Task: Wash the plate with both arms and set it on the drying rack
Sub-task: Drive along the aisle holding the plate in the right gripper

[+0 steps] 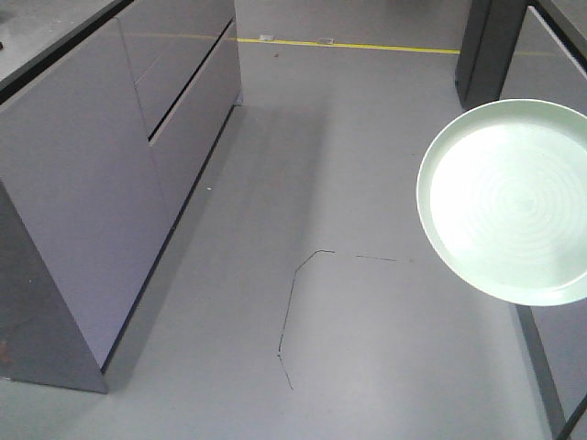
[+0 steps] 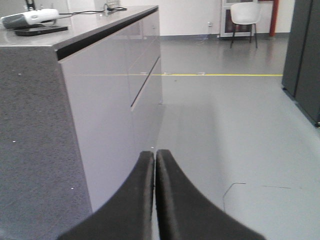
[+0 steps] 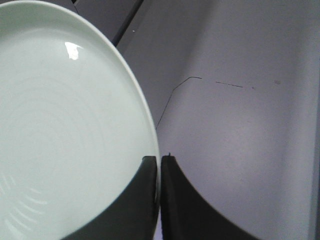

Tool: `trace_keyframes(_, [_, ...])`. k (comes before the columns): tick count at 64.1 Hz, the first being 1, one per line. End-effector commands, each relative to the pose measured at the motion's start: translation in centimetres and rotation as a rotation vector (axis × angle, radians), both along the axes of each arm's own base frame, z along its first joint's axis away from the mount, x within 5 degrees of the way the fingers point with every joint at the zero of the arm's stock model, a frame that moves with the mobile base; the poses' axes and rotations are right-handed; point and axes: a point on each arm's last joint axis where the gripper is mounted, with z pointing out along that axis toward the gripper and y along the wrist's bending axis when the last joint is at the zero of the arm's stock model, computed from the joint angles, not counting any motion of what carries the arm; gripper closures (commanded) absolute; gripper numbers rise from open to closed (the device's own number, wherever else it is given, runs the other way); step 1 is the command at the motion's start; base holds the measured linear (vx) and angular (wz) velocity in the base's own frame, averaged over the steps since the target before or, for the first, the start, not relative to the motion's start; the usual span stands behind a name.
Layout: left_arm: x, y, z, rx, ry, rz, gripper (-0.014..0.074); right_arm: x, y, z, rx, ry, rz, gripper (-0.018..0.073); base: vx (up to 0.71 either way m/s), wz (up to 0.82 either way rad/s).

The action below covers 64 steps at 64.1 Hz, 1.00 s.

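The pale mint-green plate (image 1: 514, 202) hangs in the air over the grey floor at the right of the front view, tilted, its ringed face toward the camera. In the right wrist view the plate (image 3: 65, 130) fills the left half, and my right gripper (image 3: 160, 159) is shut on its rim, one finger on each side. My left gripper (image 2: 154, 153) is shut with nothing between its fingers, pointing along the side of a grey cabinet. The drying rack is out of view. No arm shows in the front view.
A long grey cabinet (image 1: 101, 183) with drawers runs along the left, its counter (image 2: 75, 25) carrying a white device (image 2: 30, 17). Dark cabinets (image 1: 491, 46) stand at the right. A yellow floor line (image 1: 348, 44) crosses the far floor. A white chair (image 2: 245, 15) stands beyond it.
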Motion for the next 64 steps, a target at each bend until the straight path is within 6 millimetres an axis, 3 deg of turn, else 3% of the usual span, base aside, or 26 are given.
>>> trace_keyframes(1, [0.02, -0.06, -0.05, -0.003, -0.063, -0.010, 0.0603, -0.17, 0.11, 1.52, 0.010, -0.083, -0.021, 0.0566, 0.09, 0.27])
trace_keyframes(64, [0.02, -0.06, -0.05, -0.003, -0.063, -0.010, 0.0603, -0.17, 0.11, 1.52, 0.010, -0.083, -0.021, 0.0566, 0.09, 0.12])
